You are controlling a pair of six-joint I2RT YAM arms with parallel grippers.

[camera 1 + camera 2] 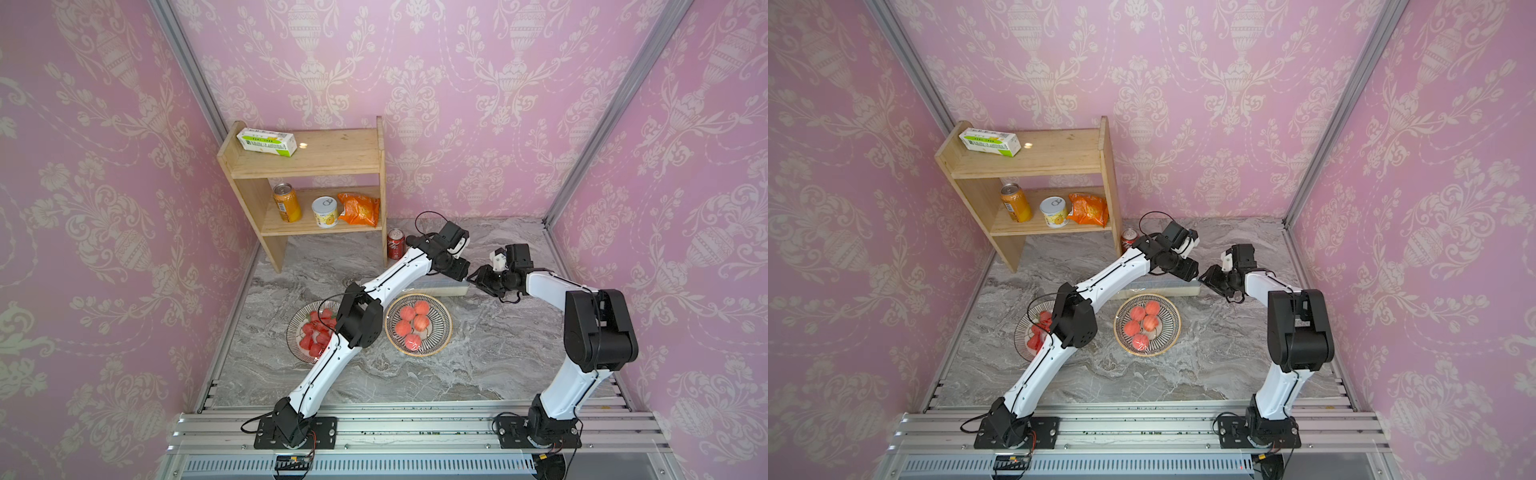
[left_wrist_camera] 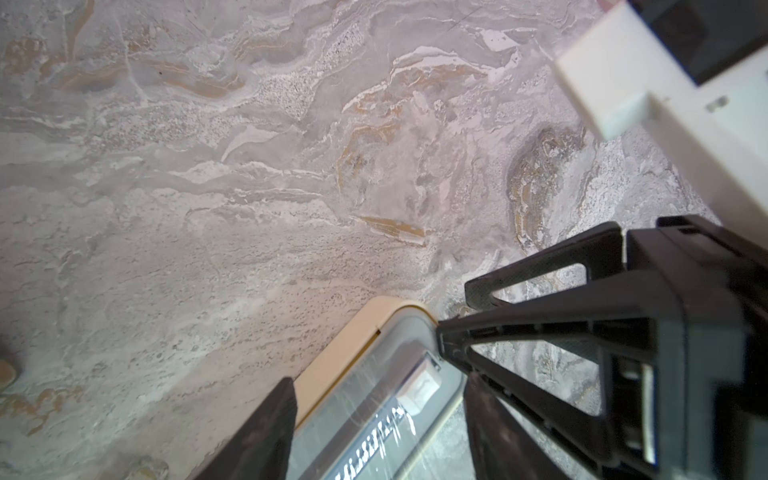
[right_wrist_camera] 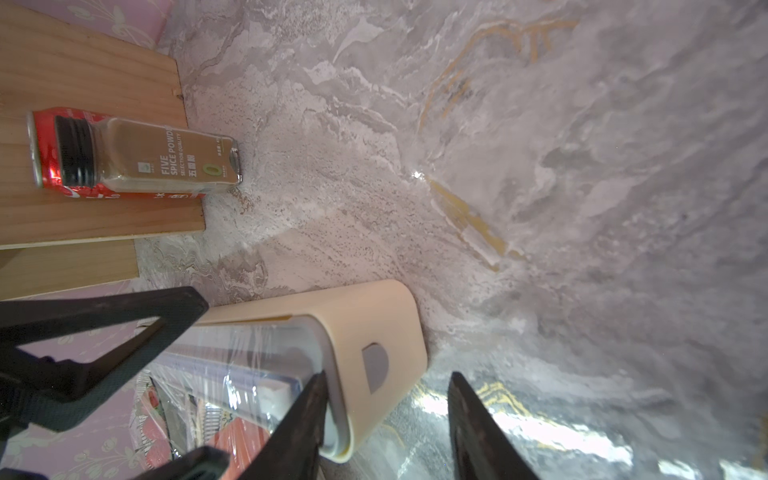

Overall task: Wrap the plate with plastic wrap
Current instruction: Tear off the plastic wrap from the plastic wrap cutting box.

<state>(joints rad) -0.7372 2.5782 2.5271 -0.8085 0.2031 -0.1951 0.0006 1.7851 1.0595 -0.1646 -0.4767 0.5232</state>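
Grey marbled surface, pink patterned walls. Wrap box lies mid-surface, just behind the plate, mostly hidden under the left arm. Left gripper: jaws clamped across it; right gripper: jaws closed on its end.

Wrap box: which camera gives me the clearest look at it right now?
The right wrist view: the wrap box shows its cream end, grey lid and glossy film close up. The left wrist view catches only one end, partly cut off. In both top views the left arm hides most of the box.
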